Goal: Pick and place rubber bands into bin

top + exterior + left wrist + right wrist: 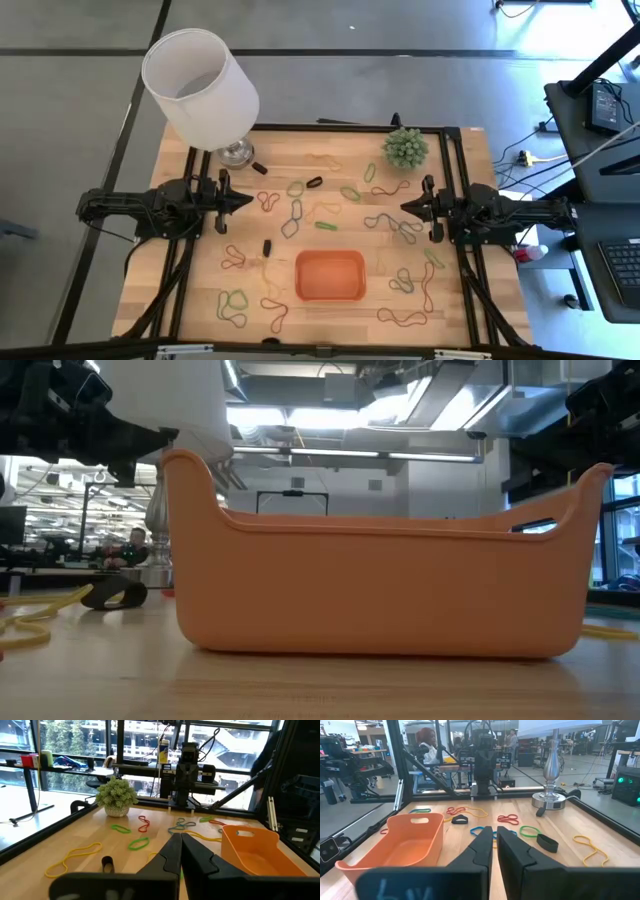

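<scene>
The orange bin (329, 275) rests on its flat bottom near the table's front, midway between the arms; it fills the low view (380, 585). Rubber bands lie flat all over the wood: a green one (296, 188), a red one (267, 202), a green one near the front left (232, 305) and a red one near the front right (400, 319). My left gripper (248, 200) is at the table's left and my right gripper (405, 208) at its right, each pointing inward, level and above the table. Both are shut with nothing between the fingers (177, 836) (494, 830).
A white lampshade (200, 85) on a metal base (237, 153) stands at the far left corner. A small green plant (405, 148) stands at the far right. Small black pieces (314, 183) (267, 246) lie among the bands. A black frame borders the table.
</scene>
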